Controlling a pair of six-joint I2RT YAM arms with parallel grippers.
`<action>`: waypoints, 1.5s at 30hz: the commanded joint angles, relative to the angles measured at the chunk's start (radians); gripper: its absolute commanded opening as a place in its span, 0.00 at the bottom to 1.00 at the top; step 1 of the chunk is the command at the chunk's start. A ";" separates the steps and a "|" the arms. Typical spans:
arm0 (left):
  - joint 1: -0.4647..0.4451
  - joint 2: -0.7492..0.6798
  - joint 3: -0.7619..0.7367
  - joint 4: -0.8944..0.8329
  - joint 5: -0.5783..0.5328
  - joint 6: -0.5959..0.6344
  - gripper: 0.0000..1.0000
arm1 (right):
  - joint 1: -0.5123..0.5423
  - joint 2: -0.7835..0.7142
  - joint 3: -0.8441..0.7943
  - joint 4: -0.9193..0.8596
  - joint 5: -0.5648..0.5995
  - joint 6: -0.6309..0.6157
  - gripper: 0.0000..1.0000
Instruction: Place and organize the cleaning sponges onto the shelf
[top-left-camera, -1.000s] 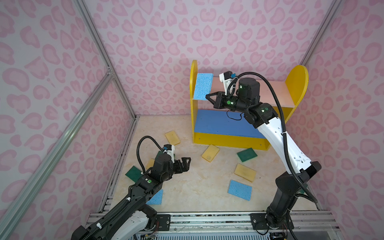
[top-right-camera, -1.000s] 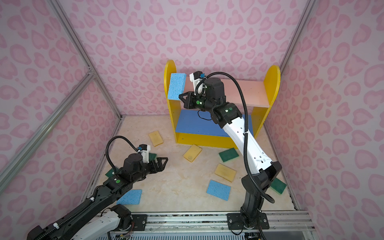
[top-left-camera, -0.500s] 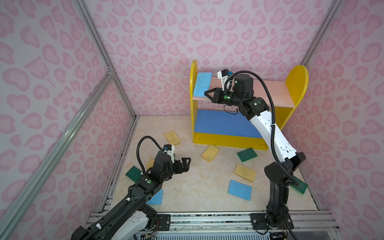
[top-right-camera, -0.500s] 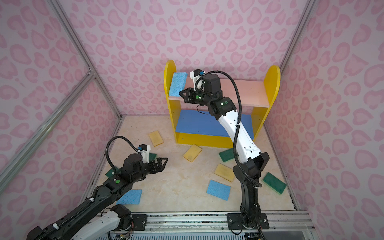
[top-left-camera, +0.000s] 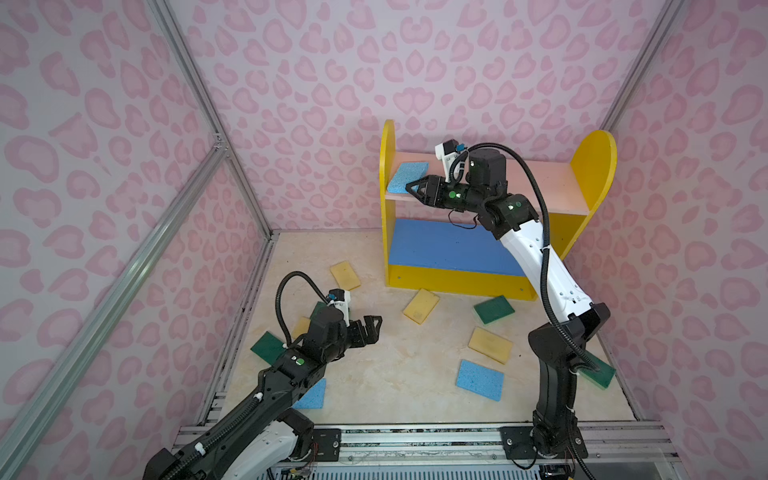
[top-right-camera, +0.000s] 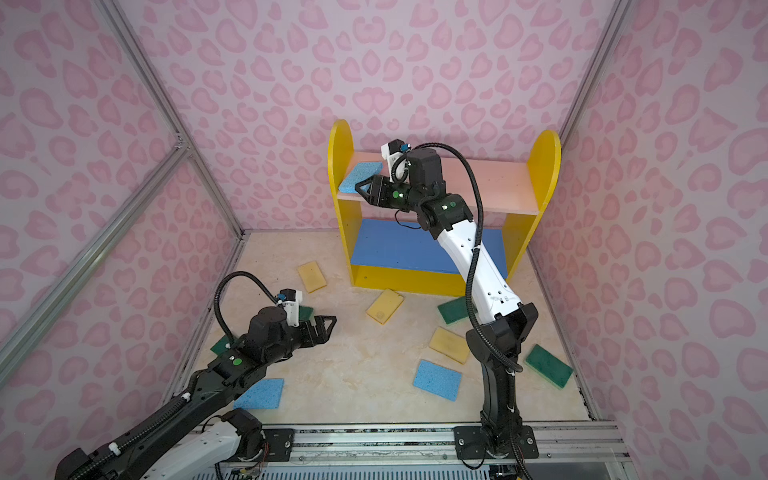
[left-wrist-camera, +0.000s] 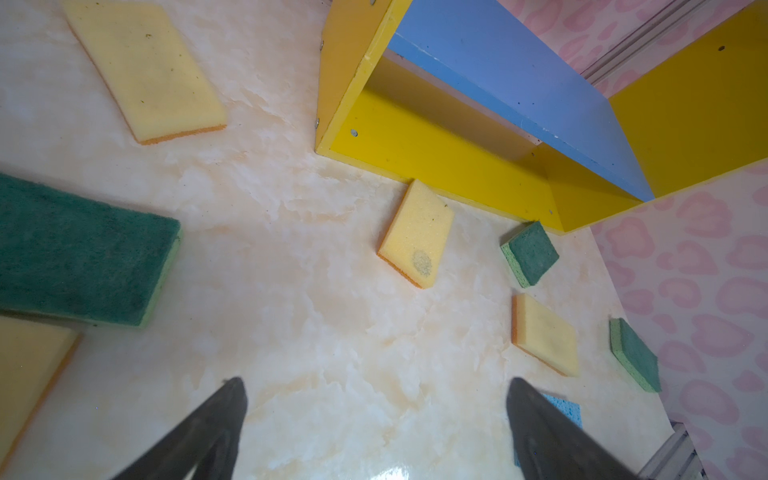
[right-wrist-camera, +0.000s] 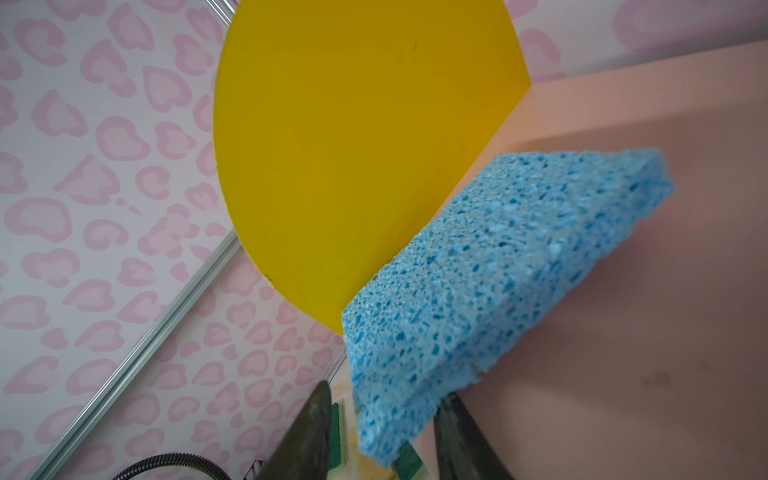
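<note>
Broadly, across the lower half of both top views: pale marbled bench (top-left-camera: 395, 374), strewn with loose cleaning sponges. Above it, right of centre: small wooden shelf (top-left-camera: 592, 174) with yellow round-topped side panels, pink upper board (top-left-camera: 548, 183) and blue middle board (top-left-camera: 436, 245). At the upper board's left end, against the yellow panel: porous light blue sponge (top-left-camera: 406, 176), lying on the board with its near corner past the front edge. At that corner, right gripper (top-left-camera: 412, 188), jaws parted a little on either side of the foam. In the right wrist view, a clear gap beside one finger (right-wrist-camera: 311, 432); the other finger touching the foam or just under it, cannot tell which. Low at lower left of centre, left gripper (top-left-camera: 372, 328), spread wide, holding nothing, above bare bench.

Likely trouble: drawing back with a finger snagged in the open pores, dragging the sponge off the edge and down to the bench. Also possible: tipping over the front, given the overhang, or a nudge askew, spoiling a tidy row.

Hard to make out: the share of the sponge actually resting on the board. Under the left arm, only partly showing: second blue sponge (top-left-camera: 312, 395), dark green pad (top-left-camera: 268, 347), pale yellow pad (top-left-camera: 300, 327). Behind the right arm's base, another green pad (top-left-camera: 600, 374), cut off.
</note>
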 joint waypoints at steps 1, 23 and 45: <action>0.000 -0.003 0.006 0.006 -0.002 0.008 0.98 | -0.003 0.005 -0.001 -0.034 0.089 -0.031 0.44; 0.000 -0.007 0.001 0.002 -0.005 0.010 0.97 | 0.026 0.004 0.045 -0.197 0.419 -0.164 0.70; 0.000 -0.040 -0.014 -0.016 -0.010 0.003 0.97 | 0.072 0.134 0.177 -0.212 0.332 -0.217 0.59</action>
